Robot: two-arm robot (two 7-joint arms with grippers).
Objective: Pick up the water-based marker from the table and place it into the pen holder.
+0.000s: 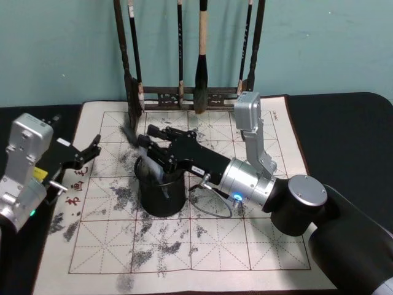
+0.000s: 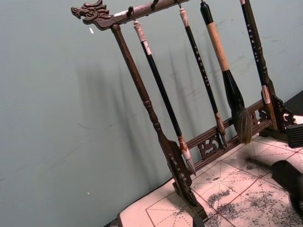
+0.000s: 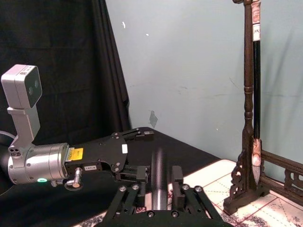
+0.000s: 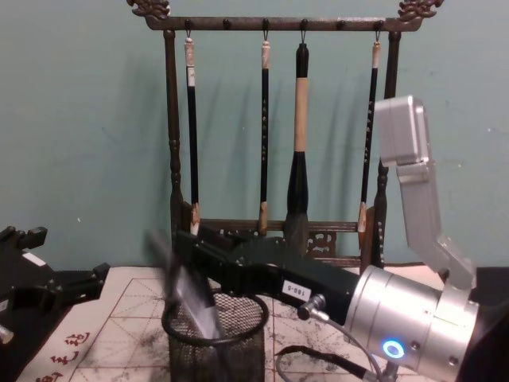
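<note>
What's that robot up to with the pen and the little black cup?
The right gripper has just let go of the marker over the pen holder, its lower end already inside the mesh cup. The holder stands on the stained calligraphy mat, in front of the brush rack. The left gripper sits open off to the left, idle.

Right arm, silver-and-black with 7 joints: reaches forward and leftward across the body; its black two-finger right gripper (image 1: 147, 140) has opened around a dark cylindrical marker (image 3: 159, 182).
Left arm: idle at left; black left gripper (image 1: 86, 155) fingers spread apart.
</note>
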